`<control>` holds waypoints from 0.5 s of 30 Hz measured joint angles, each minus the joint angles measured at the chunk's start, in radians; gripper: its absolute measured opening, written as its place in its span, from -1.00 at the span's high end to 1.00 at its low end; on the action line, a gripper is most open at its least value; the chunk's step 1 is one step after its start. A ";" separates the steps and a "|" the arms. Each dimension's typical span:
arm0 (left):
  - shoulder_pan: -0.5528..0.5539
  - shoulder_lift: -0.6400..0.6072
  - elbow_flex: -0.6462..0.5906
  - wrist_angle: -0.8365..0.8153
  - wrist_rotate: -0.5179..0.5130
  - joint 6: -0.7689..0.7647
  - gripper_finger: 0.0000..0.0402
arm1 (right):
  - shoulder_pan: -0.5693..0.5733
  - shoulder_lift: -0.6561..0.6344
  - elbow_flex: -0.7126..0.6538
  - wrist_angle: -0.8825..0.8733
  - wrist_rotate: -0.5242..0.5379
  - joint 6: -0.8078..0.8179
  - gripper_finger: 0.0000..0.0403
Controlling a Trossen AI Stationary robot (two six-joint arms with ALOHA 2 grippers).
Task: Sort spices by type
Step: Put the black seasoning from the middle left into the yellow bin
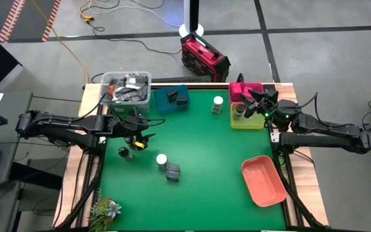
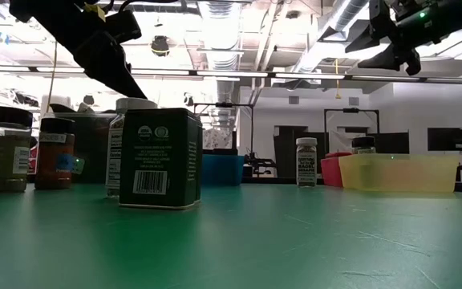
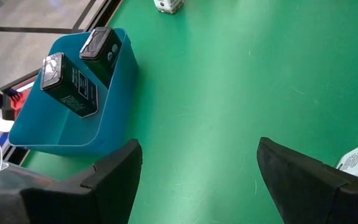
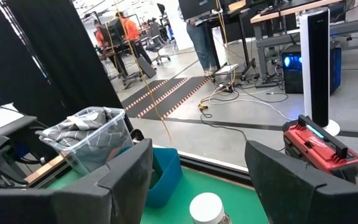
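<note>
Near the table's left edge a dark grey tin (image 1: 172,171), a white-capped jar (image 1: 161,159) and two dark-lidded jars (image 1: 124,153) stand on their bases on the green table. Two more tins (image 3: 73,84) lean inside the teal tray (image 1: 172,98). Another white-capped jar (image 1: 218,103) stands beside the yellow tray (image 1: 250,121), which holds a dark-lidded jar (image 1: 239,111). Magenta-pink boxes (image 1: 245,89) sit at the far right corner. My left gripper (image 1: 145,138) hangs open above the near-left spices. My right gripper (image 1: 250,103) is open, raised over the yellow tray.
A clear tub of grey clutter (image 1: 127,87) stands at the far left corner, next to the teal tray. A salmon tray (image 1: 263,180) lies near the front right. The middle of the green table (image 1: 205,148) is bare. A small plant (image 1: 105,209) sits at the front left corner.
</note>
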 joint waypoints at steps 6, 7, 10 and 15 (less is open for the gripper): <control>0.000 0.000 0.000 0.000 0.000 0.000 -0.52 | 0.000 0.000 0.000 -0.007 0.000 0.002 -0.41; 0.000 0.000 0.000 0.000 0.000 0.000 -0.52 | 0.000 0.000 0.000 -0.007 0.000 0.003 -0.41; 0.000 0.000 0.000 0.000 0.000 0.000 -0.52 | 0.000 0.000 0.000 -0.007 0.000 0.003 -0.41; 0.000 0.000 0.000 0.000 0.000 0.000 -0.52 | 0.000 0.000 0.000 -0.007 0.000 0.003 -0.41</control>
